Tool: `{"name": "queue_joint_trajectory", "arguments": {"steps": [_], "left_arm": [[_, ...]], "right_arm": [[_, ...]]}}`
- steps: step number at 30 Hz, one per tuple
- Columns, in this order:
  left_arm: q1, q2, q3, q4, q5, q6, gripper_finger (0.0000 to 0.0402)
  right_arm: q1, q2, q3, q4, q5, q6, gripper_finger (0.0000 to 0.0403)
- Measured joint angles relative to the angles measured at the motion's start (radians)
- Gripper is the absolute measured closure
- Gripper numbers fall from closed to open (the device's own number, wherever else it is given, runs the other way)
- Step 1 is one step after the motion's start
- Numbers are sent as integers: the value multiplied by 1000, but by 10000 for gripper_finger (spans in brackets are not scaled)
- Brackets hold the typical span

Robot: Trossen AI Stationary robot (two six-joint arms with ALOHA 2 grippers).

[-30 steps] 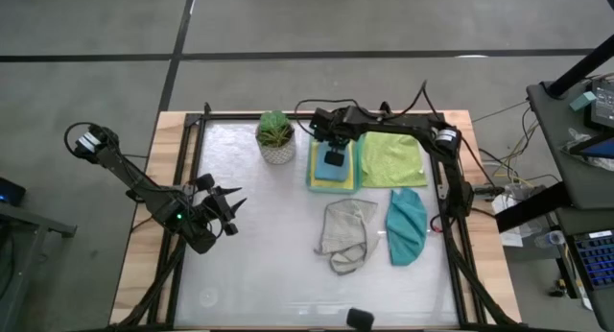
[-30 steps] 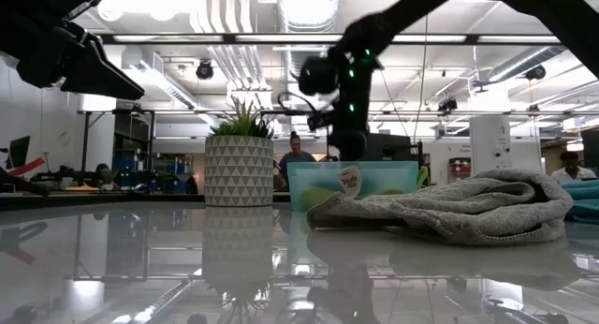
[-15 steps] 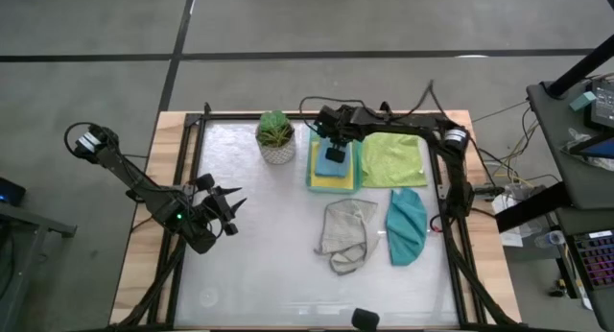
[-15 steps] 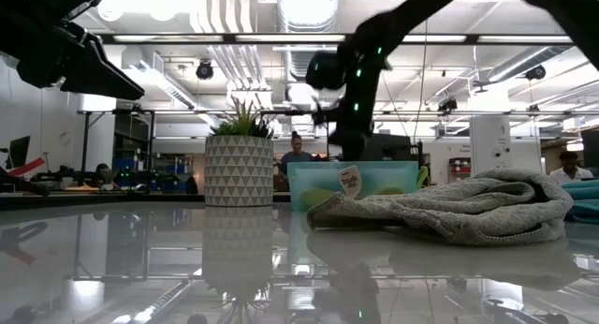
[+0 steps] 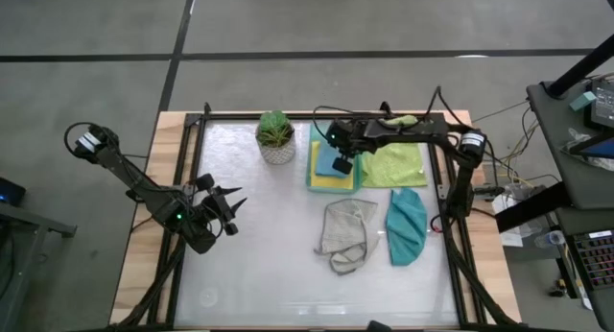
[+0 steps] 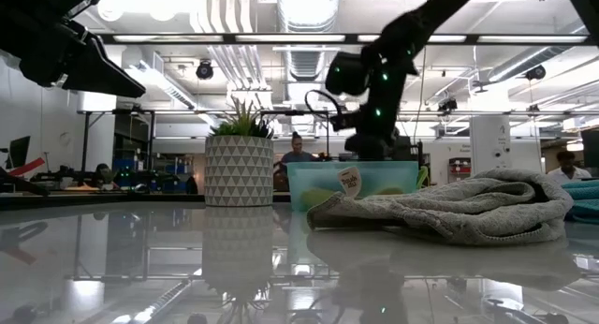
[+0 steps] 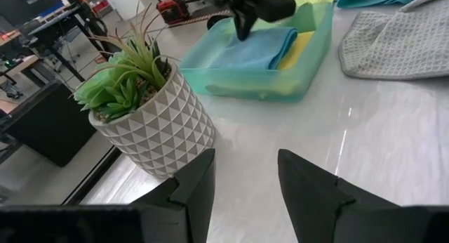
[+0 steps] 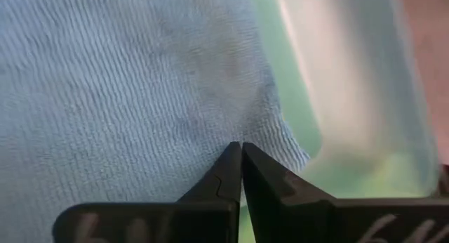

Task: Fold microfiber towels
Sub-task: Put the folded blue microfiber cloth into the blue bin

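A mint-green tray (image 5: pixel 310 178) holds a yellow towel (image 7: pixel 298 50) with a folded light blue towel (image 7: pixel 252 50) on top. My right gripper (image 8: pixel 240 146) is shut, slanting down over the blue towel (image 8: pixel 105 81) near its edge. A lime green towel (image 5: pixel 395 161) lies flat right of the tray, partly under the right arm. The grey towel (image 5: pixel 345 231) and the teal towel (image 5: pixel 406 226) lie crumpled nearer the front. My left gripper (image 5: pixel 233 209) waits open above the table's left part, holding nothing. My right gripper's shut fingertips (image 7: pixel 242 32) come from above at the light blue towel's top, close to one corner (image 8: pixel 284 155). I cannot tell whether they touch the cloth or stand just over it.
A potted green plant (image 5: pixel 276 135) in a white patterned pot stands left of the tray, near the far edge. A black frame (image 5: pixel 197 178) runs round the table. Bare tabletop lies between my left gripper and the grey towel.
My right gripper has gone a little toward the table's right edge and down over the tray, rolling slightly, and has stayed shut. The towels lie as before.
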Motion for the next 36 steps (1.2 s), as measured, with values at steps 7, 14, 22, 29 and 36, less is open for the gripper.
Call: {"name": "queue_joint_trajectory", "arguments": {"steps": [7, 14, 22, 29, 36], "left_arm": [[0, 0, 0, 4, -1, 0, 261], [0, 0, 4, 54, -9, 0, 261], [0, 0, 4, 68, -12, 0, 261], [0, 0, 4, 72, -12, 7, 261], [0, 0, 4, 89, -11, 4, 261]], "right_arm": [[4, -24, 7, -11, 1, -7, 394], [36, -117, 52, -108, -182, 17, 394], [95, -110, 20, -104, -383, 45, 394], [114, -58, -45, -58, -375, 64, 394], [120, -113, -26, -58, -372, 71, 394]]}}
